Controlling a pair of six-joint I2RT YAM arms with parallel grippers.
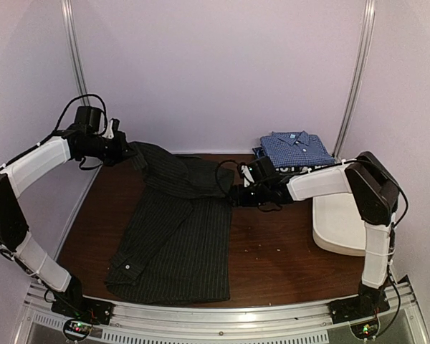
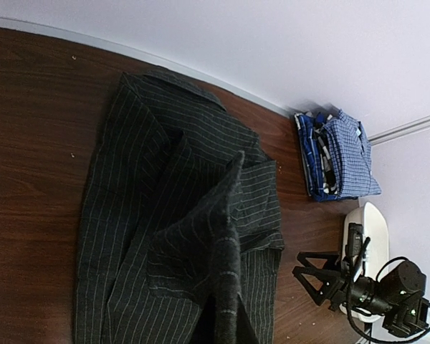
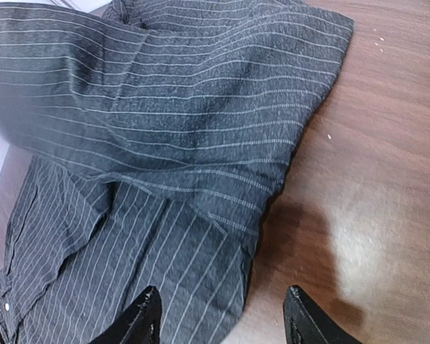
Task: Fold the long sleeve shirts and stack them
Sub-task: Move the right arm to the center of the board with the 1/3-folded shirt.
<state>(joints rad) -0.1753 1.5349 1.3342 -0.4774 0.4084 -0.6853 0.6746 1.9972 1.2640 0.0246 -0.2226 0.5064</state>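
The charcoal pinstriped long sleeve shirt (image 1: 175, 236) lies spread on the brown table, its upper part folded over. My left gripper (image 1: 123, 151) is shut on a fold at the shirt's far left corner and holds it off the table. In the left wrist view that pinched cloth (image 2: 233, 279) rises toward the camera and hides the fingers. My right gripper (image 3: 222, 315) stands open low over the shirt's right edge (image 3: 272, 208), one finger above cloth, the other above bare wood. A folded blue checked shirt (image 1: 295, 147) rests on a navy one (image 1: 294, 169) at the back right.
A white oblong tub (image 1: 340, 223) sits at the right edge, just in front of the right arm's forearm. Walls close in the table at the back and on both sides. Bare wood (image 1: 272, 251) shows between the pinstriped shirt and the tub.
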